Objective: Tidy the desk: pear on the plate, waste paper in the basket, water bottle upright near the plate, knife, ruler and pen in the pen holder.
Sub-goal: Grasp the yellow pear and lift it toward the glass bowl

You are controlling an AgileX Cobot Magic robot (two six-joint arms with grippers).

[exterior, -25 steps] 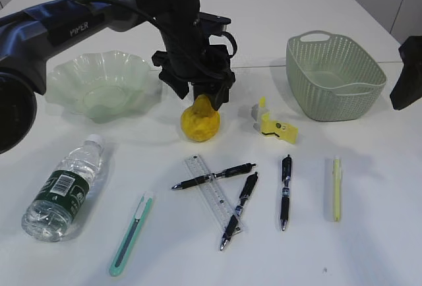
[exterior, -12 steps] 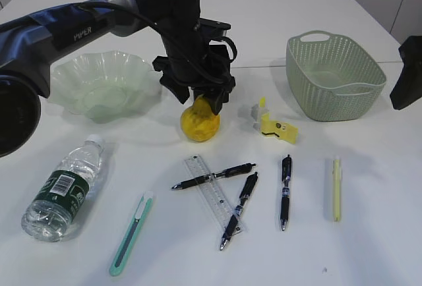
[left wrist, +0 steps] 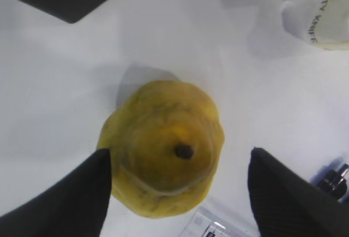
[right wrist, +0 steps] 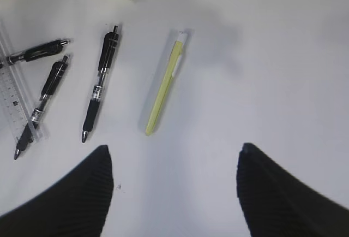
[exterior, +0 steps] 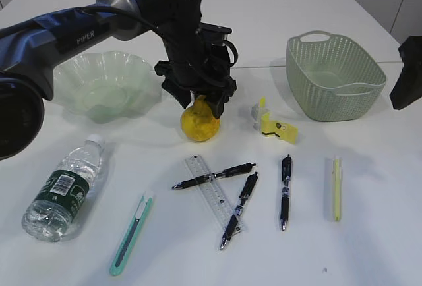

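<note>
Left gripper (left wrist: 177,193) wide open above the yellow pear (exterior: 200,120), one finger (left wrist: 76,199) at each side of the fruit, not closed on it; left finger edge very close to the pear skin, right finger apart from it. Pear upright on the white table (exterior: 369,246), near the middle, just right of the pale green wavy plate (exterior: 102,87), not on it. Right gripper (right wrist: 174,193) also wide open, with nothing between the fingers, above bare table on the right side, near the yellow-green pen (right wrist: 165,91).

Water bottle (exterior: 63,190) on its side at the near left, cap toward the plate. Green utility knife (exterior: 132,233) flat just right of the bottle. Transparent ruler (exterior: 212,194) near the centre, with one black pen (exterior: 213,176) across it and a second black pen (exterior: 239,210) partly over its near end. Third black pen (exterior: 285,191) further right, well apart from the ruler. Crumpled yellow and white waste paper (exterior: 273,124) between the pear and the green woven basket (exterior: 333,75) at the far right, outside the basket. Pen holder partly seen behind the left gripper, beyond the pear.
</note>
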